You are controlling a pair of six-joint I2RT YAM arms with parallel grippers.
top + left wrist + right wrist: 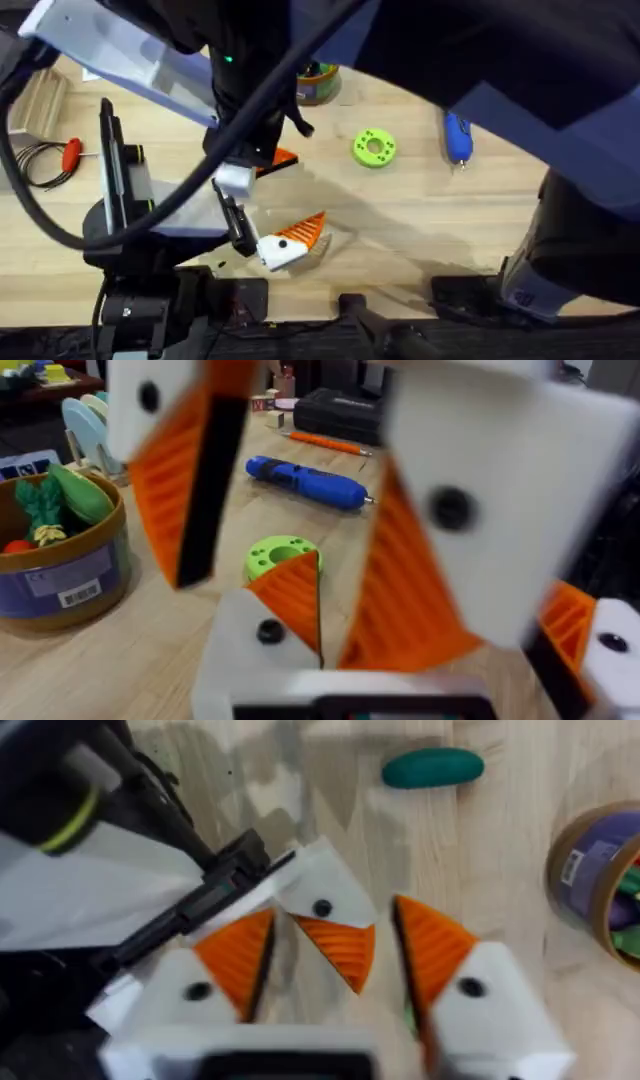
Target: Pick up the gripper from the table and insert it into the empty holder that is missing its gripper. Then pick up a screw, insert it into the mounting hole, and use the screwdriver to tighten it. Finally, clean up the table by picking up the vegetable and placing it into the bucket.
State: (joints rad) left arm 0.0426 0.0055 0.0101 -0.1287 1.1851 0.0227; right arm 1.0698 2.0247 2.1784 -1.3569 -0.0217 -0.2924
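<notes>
right hand (335, 915) released, fingers either side of the holder (318, 880), by the near edge of the tabletop (420, 225). The orange gripper (338, 952) looks seated in it. left hand (430, 585) also spread, grasping nothing. Likely on the screw step. The screwdriver (458, 135) lies toward the far right edge, long axis near-to-far, tip nearward, on the right arm's side.
</notes>
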